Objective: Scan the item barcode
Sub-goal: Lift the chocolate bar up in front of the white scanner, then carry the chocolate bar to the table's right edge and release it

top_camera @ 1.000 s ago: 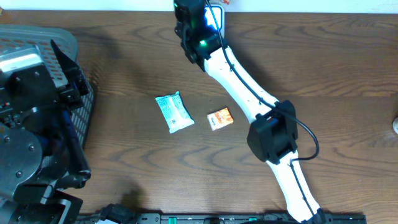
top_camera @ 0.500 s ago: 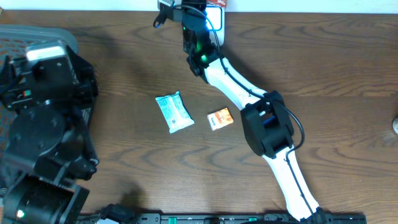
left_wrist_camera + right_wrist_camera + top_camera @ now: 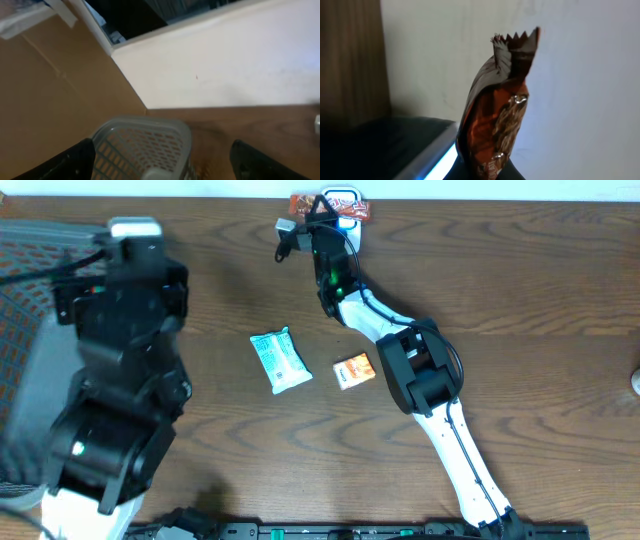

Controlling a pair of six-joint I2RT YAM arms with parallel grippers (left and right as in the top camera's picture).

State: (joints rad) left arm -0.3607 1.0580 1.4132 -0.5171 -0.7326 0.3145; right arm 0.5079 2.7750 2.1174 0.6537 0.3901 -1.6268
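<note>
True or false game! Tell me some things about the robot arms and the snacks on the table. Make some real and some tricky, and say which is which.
1. The right gripper is shut on a crinkly brown-and-orange snack wrapper. True.
2. The teal-and-white packet is stacked on the small orange packet. False: they lie side by side on the brown wooden table, not touching.
3. The left gripper is open, with nothing between its fingers. True.
4. The small orange packet is in the right gripper. False: it lies loose on the table, and the gripper holds only the brown-and-orange wrapper.
</note>
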